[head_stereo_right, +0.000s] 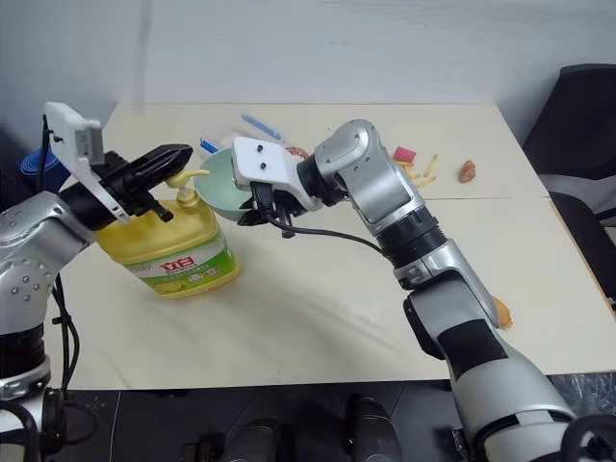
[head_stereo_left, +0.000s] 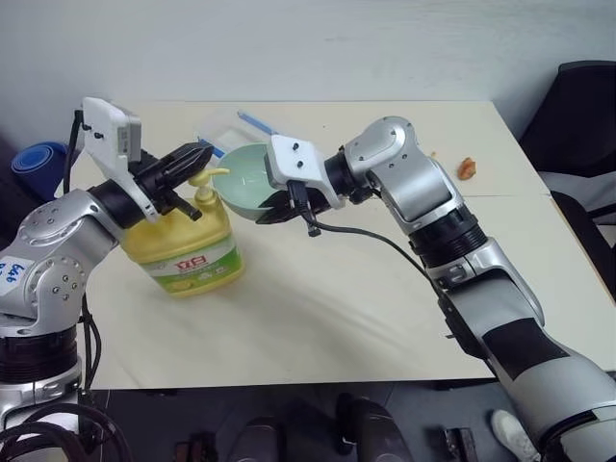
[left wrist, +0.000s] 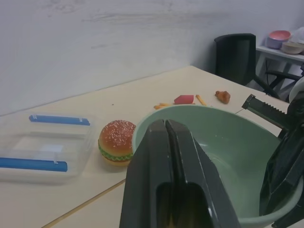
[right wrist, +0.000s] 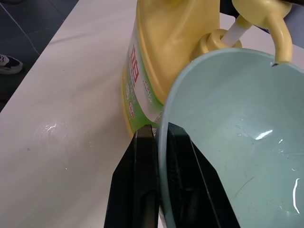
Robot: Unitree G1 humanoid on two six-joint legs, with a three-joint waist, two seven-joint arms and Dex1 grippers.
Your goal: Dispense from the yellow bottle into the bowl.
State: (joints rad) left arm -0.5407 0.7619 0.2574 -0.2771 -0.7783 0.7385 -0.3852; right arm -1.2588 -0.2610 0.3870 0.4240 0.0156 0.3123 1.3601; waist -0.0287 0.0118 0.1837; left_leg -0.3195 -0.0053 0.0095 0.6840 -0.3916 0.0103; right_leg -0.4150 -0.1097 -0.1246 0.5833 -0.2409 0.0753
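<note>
Bowl [head_stereo_left: 245,180] pinched by its rim in the right gripper [head_stereo_left: 280,209], under the spout of the bottle [head_stereo_left: 185,252]; left gripper [head_stereo_left: 190,162], fingers together and empty, rests on the pump.

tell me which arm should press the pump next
Left, most likely. The left gripper sits shut right at the pump head of the yellow bottle, while the right gripper is shut on the rim of the bowl, holding it tilted under the spout.
</note>
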